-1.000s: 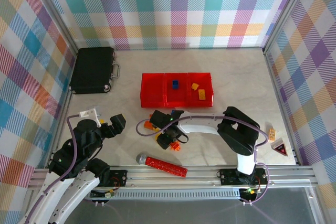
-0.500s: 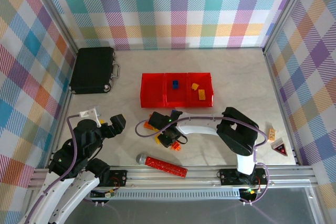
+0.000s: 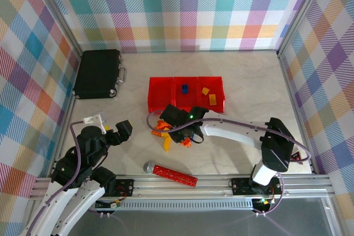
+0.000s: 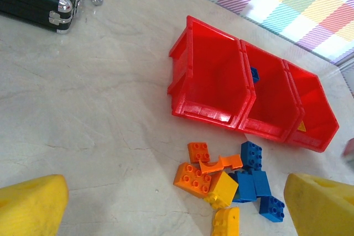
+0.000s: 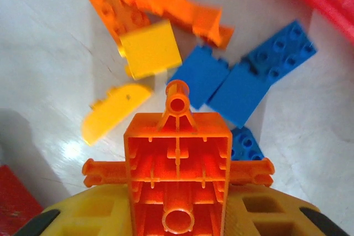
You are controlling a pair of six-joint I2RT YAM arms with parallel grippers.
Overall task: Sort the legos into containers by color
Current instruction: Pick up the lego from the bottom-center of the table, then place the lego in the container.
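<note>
Since a second ago the right arm has stretched out, its elbow swinging toward the right wall while the right gripper (image 3: 185, 131) shifts up over the loose bricks (image 3: 161, 126), nearer the bins (image 3: 160, 106). From above, the left gripper (image 3: 123, 130) sits folded back at the left, well apart from the pile, with the black case (image 3: 98, 73) far behind it and the red bar (image 3: 174, 174) at the near edge of the worktop (image 3: 249, 81). This view cannot settle what the right gripper carries. The left wrist view shows its own fingers (image 4: 30, 208) spread wide with nothing between them. It also looks into the bins: a blue brick (image 4: 254, 74) lies in the middle one, a yellow sliver shows in the right one, and no brick is visible in the left one. The right wrist view adds the grasp itself: the fingers are clenched on an orange piece (image 5: 177, 164), held above blue, yellow and orange bricks lying on the worktop. The step in hand looks like carrying it to a bin, most likely the left one. Lift clear of the pile first, cross the rim high, centre over the bin, then let go low.
</note>
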